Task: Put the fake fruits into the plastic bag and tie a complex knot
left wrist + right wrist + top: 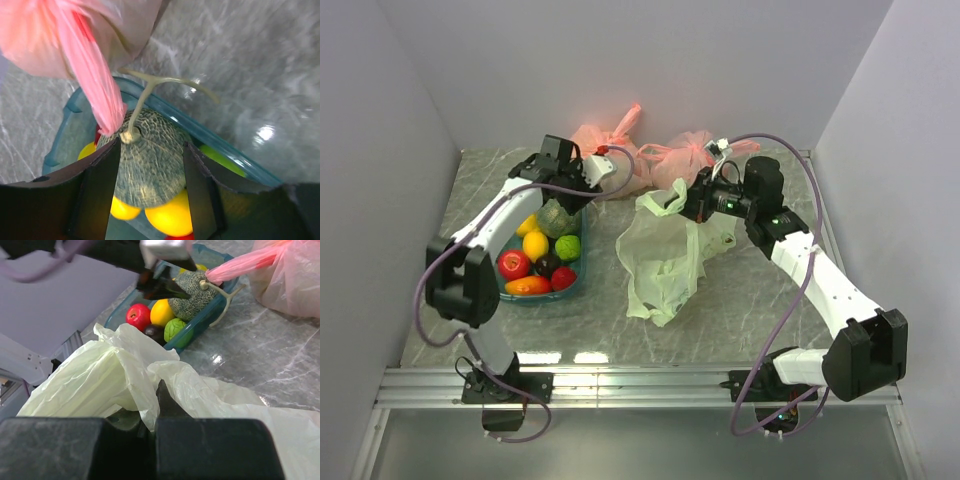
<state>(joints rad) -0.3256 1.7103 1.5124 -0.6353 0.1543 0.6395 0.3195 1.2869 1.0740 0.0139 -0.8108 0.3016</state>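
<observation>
At the middle of the table (760,300) the plastic bag (660,265) lies crumpled and loose. The right gripper (690,205) is closed on the bag's upper edge, with a fold of film pinched between its fingers (165,400). To the left, the fruits sit in a teal tray (582,268): a lemon (535,243), a red apple (513,264), a green cabbage. The left gripper (150,150) is partly open above a netted green melon (150,175) at the tray's far end. Two pink bags (620,150) lie behind, and the tail of one touches the melon's stem end.

White arms (500,213), black joints (460,285), purple cables (775,138)
</observation>
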